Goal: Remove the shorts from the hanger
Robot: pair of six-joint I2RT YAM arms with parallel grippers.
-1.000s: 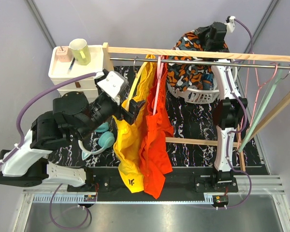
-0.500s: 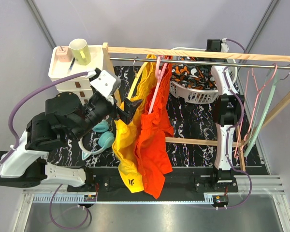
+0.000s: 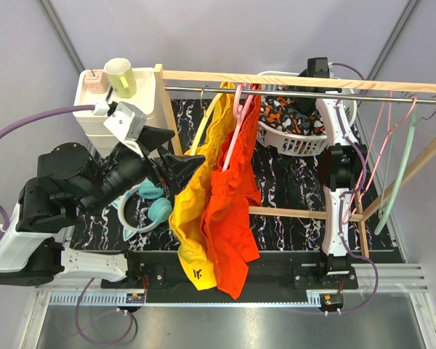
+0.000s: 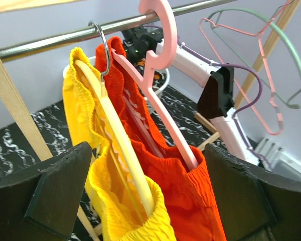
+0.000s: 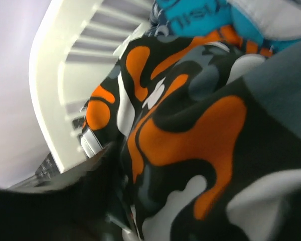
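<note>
The clothes rack's metal rod runs across the upper part of the top view. Below its middle, the plain yellow shorts and the plain orange-red shorts hang on their hangers.

The left arm fills the left of the frame. The right arm stretches up the right side to the white basket under the rod, right of centre. Both patterned shorts lie in that basket, off any hanger. The dark grey shorts with orange and white blotches are on top, and the blue shorts show at the top edge of the right wrist view.

Two bare wire hangers, one pink and one green, dangle from the rod at the far right.

The left gripper is spread wide with nothing in it, facing the two plain pairs. The right gripper is down at the basket, pressed close to the grey fabric, and its fingers are opening to let go of the cloth.

Judged from this, the main work is done. What is left is for the right claw to be clear of the fabric and lift away.
</note>
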